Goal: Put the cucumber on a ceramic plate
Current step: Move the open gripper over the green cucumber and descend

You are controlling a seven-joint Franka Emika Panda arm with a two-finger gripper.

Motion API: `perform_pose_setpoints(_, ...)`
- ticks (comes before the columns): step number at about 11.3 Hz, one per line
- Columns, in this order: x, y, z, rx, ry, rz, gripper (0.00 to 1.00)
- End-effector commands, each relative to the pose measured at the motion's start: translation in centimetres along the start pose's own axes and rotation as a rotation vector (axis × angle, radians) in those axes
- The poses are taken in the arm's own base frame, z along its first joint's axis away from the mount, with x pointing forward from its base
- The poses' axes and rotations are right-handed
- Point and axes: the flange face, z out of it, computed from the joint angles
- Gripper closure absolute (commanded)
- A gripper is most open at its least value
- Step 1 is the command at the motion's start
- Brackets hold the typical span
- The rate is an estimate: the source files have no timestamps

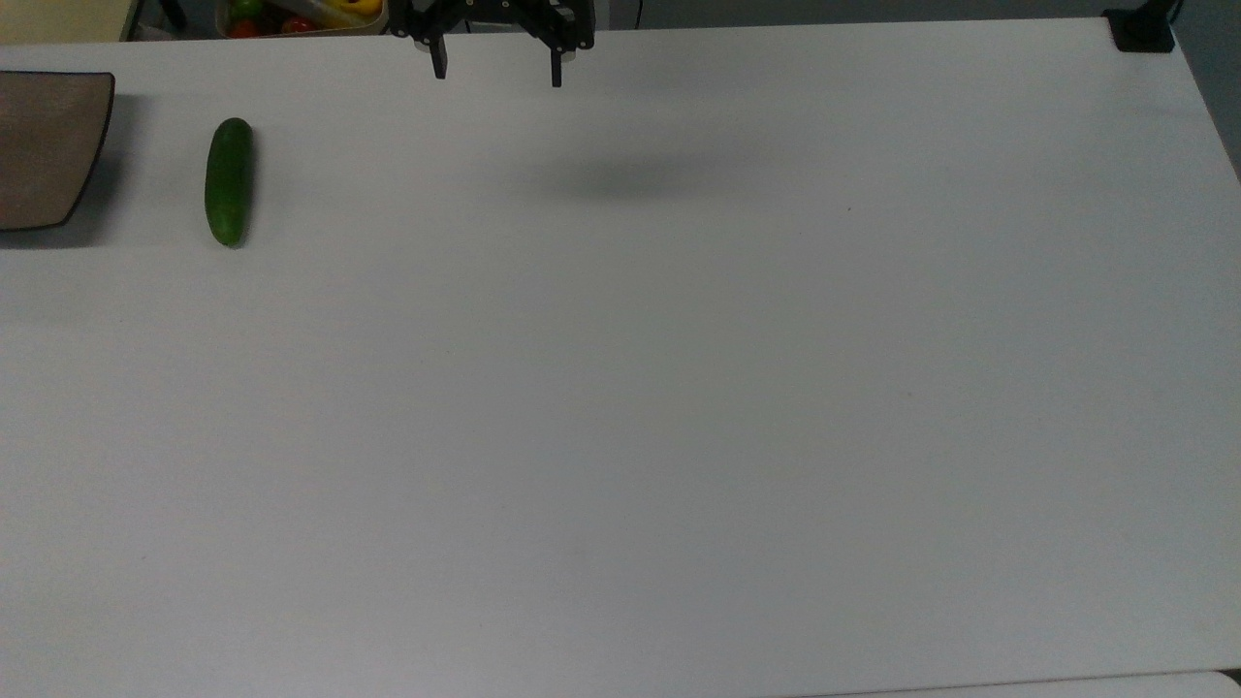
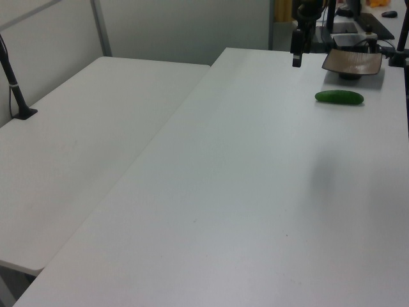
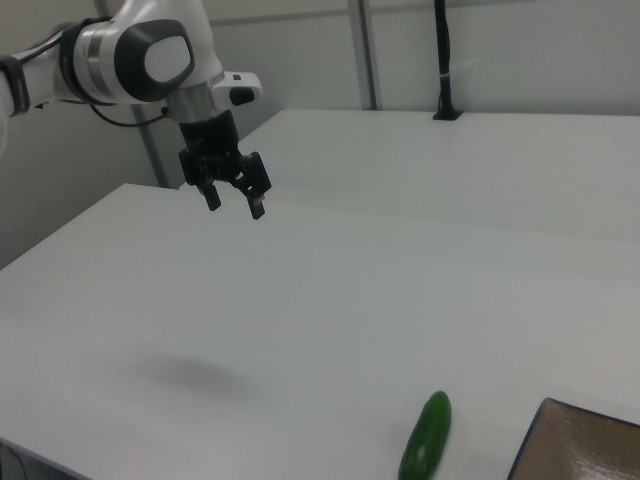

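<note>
In the top view the cucumber lies on the white surface just beside the ceramic plate, apart from it, the gripper at the far edge with jaws spread, empty — the left view shows the same gap, seemingly narrow — while the right view has the gripper hanging above the surface, well apart from the cucumber.

One cucumber, one ceramic plate

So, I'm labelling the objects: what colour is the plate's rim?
Dark, around the brown-taupe ceramic plate; clearest in the top view.
</note>
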Motion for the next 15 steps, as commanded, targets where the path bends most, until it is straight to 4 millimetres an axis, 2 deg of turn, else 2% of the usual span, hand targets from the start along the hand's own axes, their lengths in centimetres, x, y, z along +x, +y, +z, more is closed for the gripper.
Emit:
perform_pose_setpoints(1, -1.2, 0.1, 0.0, 0.014, -0.022, -0.001, 0.00)
perform_pose_setpoints(8, -1.2, 0.3, 0.2, 0.013, -0.018, 0.002, 0.00)
perform_pose_setpoints(11, -1.6, 2.9, -0.2, 0.009, -0.011, 0.040, 0.00)
perform_pose_setpoints(15, -1.8, 6.6, 3.0, -0.062, -0.025, 0.058, 0.00)
